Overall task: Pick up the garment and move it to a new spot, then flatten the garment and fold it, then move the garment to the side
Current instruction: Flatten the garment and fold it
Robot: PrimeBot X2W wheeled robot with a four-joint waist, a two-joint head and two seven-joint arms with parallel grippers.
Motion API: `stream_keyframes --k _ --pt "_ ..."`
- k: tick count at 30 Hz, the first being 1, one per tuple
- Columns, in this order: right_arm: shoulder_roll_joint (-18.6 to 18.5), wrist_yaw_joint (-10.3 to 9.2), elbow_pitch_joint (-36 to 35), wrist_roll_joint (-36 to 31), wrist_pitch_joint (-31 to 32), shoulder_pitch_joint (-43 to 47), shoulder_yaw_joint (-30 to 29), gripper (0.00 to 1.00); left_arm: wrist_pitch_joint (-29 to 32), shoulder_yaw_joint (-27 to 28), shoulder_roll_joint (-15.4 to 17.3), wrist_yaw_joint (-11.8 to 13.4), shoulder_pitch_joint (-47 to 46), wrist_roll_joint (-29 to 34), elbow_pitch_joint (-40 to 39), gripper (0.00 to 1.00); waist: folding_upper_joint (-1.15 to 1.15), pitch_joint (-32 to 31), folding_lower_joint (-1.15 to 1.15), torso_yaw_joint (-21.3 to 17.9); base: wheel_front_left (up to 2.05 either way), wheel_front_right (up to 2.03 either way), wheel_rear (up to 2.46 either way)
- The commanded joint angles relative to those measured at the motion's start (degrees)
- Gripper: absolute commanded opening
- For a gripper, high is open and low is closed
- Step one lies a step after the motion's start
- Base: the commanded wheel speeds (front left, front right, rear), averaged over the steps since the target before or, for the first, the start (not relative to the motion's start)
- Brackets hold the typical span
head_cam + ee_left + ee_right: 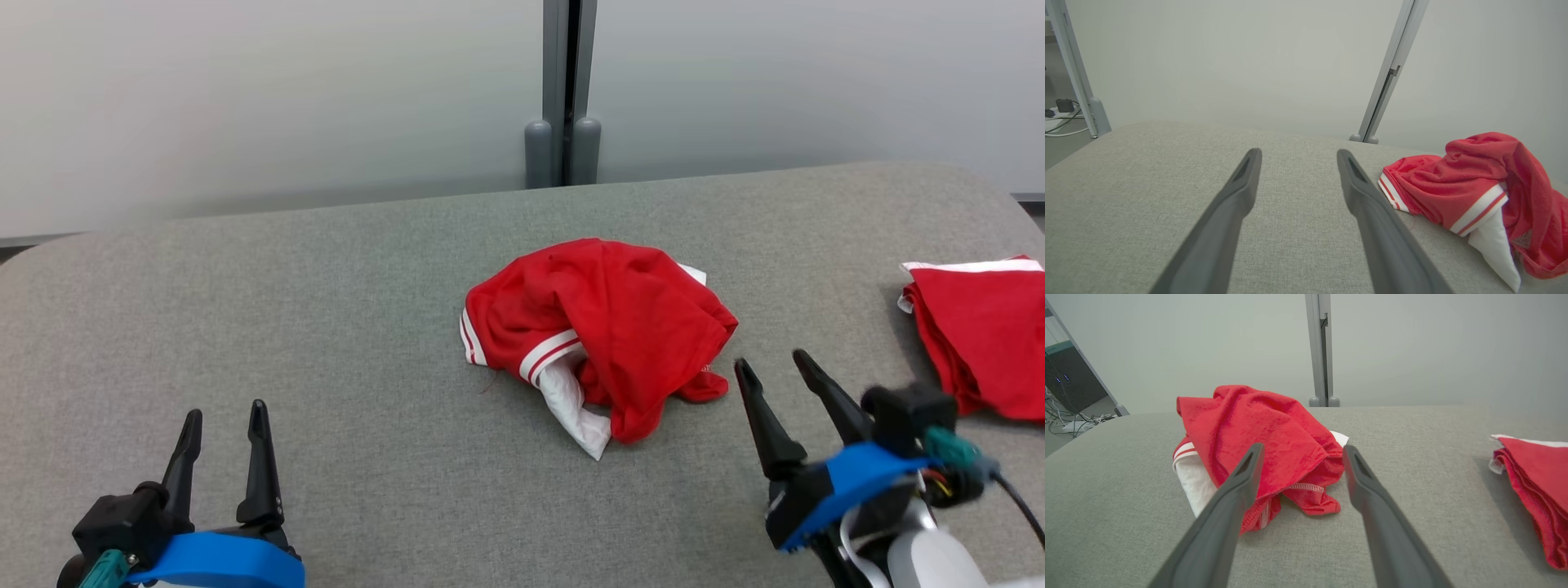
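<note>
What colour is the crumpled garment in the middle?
The garment is red with white-striped trim and a white panel; the head view shows it best.

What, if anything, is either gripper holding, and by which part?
Nothing is held. The left gripper and right gripper both stand open and empty; the crumpled garment lies ungripped.

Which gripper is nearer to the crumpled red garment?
The right. The right gripper is open just beside the crumpled red garment, at its right edge, not touching. The left gripper is far off to its left.
</note>
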Motion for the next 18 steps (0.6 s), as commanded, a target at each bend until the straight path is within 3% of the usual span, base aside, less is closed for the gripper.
stream_keyframes --k 1,9,17,18 --pt "0.24 0.01 0.75 0.53 1.62 -1.48 0.37 1.0 0.11 0.04 0.43 0.16 0.06 0.01 -0.39 1.0 0.0 0.56 0.0 0.14 0.0 0.0 0.0" --pt "0.59 0.01 12.02 2.59 12.85 -10.48 -1.02 1.0 1.06 -1.07 0.87 -0.24 -3.05 1.1 -1.73 1.0 0.0 4.35 0.0 2.66 0.0 0.0 0.0" --pt "0.89 0.01 23.42 9.32 10.09 -18.5 1.73 1.0 1.22 -1.68 1.14 -0.3 -4.49 1.5 -2.13 1.0 0.0 6.49 0.0 4.54 0.0 0.0 0.0" --pt "0.88 0.02 23.95 8.99 8.8 -19.65 2.68 0.35 1.27 -1.81 1.12 -0.31 -4.62 1.56 -2.07 1.0 0.0 6.48 0.0 4.72 0.0 0.0 0.0"
